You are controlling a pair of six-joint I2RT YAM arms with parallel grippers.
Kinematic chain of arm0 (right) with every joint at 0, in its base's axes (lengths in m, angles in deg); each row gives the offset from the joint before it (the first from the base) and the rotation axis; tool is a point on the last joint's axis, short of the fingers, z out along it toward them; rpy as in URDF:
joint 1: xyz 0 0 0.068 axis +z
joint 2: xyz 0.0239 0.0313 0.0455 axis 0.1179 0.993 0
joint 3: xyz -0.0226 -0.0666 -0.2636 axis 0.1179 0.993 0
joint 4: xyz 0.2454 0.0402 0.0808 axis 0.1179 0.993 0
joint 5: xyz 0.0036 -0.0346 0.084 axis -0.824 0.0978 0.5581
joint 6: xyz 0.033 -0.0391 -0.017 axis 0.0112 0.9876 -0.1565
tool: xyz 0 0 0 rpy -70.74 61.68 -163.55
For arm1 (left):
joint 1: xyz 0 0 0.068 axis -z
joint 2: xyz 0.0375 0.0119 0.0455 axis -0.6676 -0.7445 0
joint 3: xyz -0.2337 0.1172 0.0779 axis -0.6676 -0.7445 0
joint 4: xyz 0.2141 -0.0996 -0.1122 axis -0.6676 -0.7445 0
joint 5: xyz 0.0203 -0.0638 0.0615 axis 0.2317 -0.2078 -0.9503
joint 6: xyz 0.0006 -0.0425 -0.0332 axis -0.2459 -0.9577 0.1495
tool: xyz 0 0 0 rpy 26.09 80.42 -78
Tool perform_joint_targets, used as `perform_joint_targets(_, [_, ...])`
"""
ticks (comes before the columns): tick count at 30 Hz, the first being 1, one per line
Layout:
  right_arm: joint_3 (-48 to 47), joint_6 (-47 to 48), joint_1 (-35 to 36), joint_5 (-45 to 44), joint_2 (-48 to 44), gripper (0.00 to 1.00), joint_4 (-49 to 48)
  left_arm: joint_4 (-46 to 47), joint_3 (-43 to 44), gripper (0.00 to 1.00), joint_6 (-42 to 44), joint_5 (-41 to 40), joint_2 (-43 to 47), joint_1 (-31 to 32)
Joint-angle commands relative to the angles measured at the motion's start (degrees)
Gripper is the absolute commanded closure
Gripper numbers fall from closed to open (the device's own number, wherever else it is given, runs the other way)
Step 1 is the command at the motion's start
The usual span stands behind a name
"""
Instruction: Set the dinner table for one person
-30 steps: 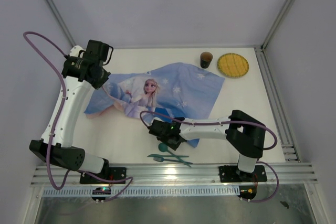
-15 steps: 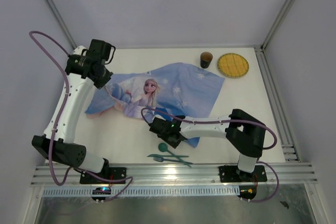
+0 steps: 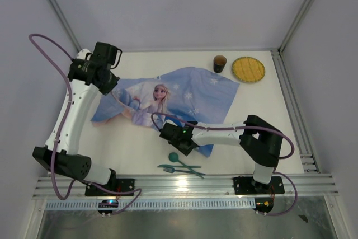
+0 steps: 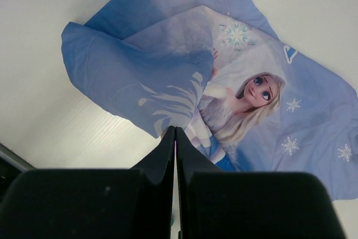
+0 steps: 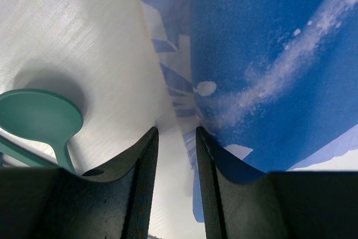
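Your right fingers (image 5: 142, 183) stand a little apart, astride the near edge of the blue cloth (image 3: 190, 96), and bare table shows through the gap, so I judge they have no hold on it. Close them too high or too far out and they will nip air, or only a thread of hem that slips free.

The green spoon (image 5: 39, 116) lies just beside those fingers. Any sideways sweep toward you could knock it, or drag the cloth over it and push it against the front rail.

Your left fingers (image 4: 162, 160) are pressed together with the cloth's edge between them, hanging over the far-left corner, where the cloth is folded back on itself. While they are shut they keep hold of the cloth there. If only the right side pulls, I expect the cloth to bunch rather than spread.

The cloth's far-right corner lies close to the cup (image 3: 220, 63) and the plate (image 3: 248, 69). A tug that shifts that corner could tip the cup.

The white table (image 3: 263, 116) carries everything, with the cloth in the middle and bare top to the right and along the near side.

By count:
- one cloth
- one dark cup
- one yellow plate
- one spoon
- two slim green pieces (image 3: 184, 168) lying side by side near the front rail, likely a fork and knife, though they are too small to be sure
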Motion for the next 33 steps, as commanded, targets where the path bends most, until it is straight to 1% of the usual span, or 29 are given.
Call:
perform_joint_targets(1, [-0.24, 1.1, -0.61, -1.44, 2.42, 0.62, -1.17, -1.83, 0.3, 1.0, -0.03, -1.26, 2.8, 0.0])
perform_joint_targets(8, [-1.56, 2.24, -0.78, -1.09, 2.95, 0.63, -1.17, -2.27, 0.21, 1.0, -0.2, -1.87, 4.38, 0.0])
perform_joint_targets(9, [-1.65, 2.33, -0.78, -1.0, 2.95, 0.69, -1.26, -2.27, 0.13, 1.0, -0.2, -2.05, 4.55, 0.0])
perform_joint_targets(13, [-1.83, 2.24, -0.96, -0.03, 3.04, 0.8, -1.7, -2.44, 0.21, 1.0, -0.11, -2.31, 5.17, 0.0])
perform_joint_targets(16, [-1.47, 1.89, -1.04, 0.58, 3.13, 0.83, -2.14, -2.88, 0.13, 1.0, -0.11, -2.66, 5.52, 0.0])
perform_joint_targets(23, [-1.04, 1.19, -1.04, 1.99, 3.04, 0.87, -2.93, -3.67, -0.14, 1.0, -0.11, -3.45, 6.22, 0.0])
perform_joint_targets(28, [-1.03, 0.75, -1.13, 1.2, 2.95, 0.91, -3.28, -3.76, -0.4, 1.0, -0.11, -3.37, 6.58, 0.0])
perform_joint_targets(29, [-1.12, 0.75, -1.13, 1.46, 3.39, 0.91, -3.2, -3.76, -0.4, 1.0, -0.11, -3.37, 6.58, 0.0])
perform_joint_targets(30, [-1.3, 0.49, -1.05, 1.29, 3.48, 0.87, -2.93, -3.85, -0.31, 1.0, -0.11, -3.19, 6.58, 0.0])
perform_joint_targets(33, [-1.65, -0.57, -1.13, -0.82, 4.18, 0.68, -2.23, -3.94, -0.23, 1.0, -0.03, -3.19, 6.66, 0.0])
